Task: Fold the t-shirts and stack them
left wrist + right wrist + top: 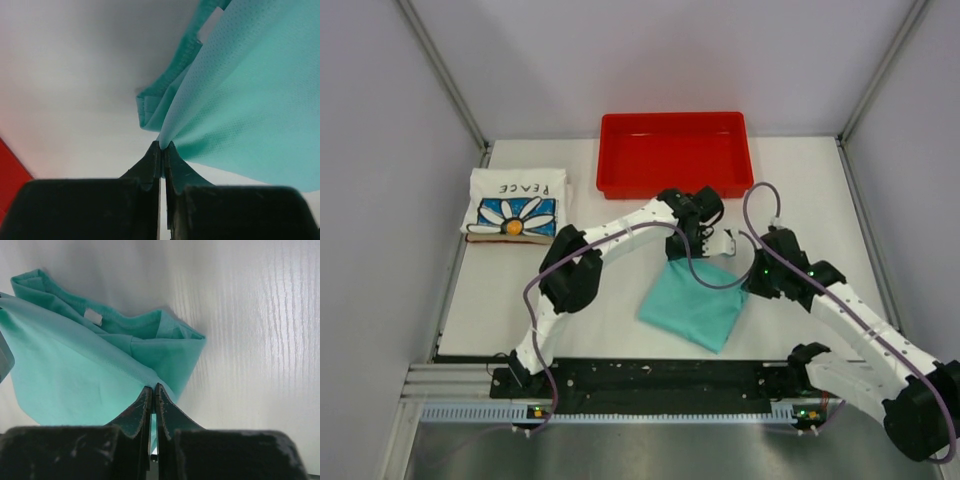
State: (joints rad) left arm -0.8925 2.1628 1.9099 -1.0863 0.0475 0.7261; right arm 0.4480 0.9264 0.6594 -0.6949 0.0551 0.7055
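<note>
The teal-green t-shirt (695, 303) lies partly folded at the table's middle, its far edge lifted. My left gripper (698, 243) is shut on its far left corner; the left wrist view shows the cloth (250, 100) pinched at the fingertips (163, 146). My right gripper (757, 277) is shut on the far right corner; the right wrist view shows the cloth (75, 375) pinched there (153, 388). The white t-shirt with daisy print and "PEACE" lettering (516, 204) lies folded at the far left.
A red plastic tray (675, 153) stands at the back middle, just behind my left gripper. Grey walls close in the table on the left, back and right. The arms' base rail (650, 385) runs along the near edge.
</note>
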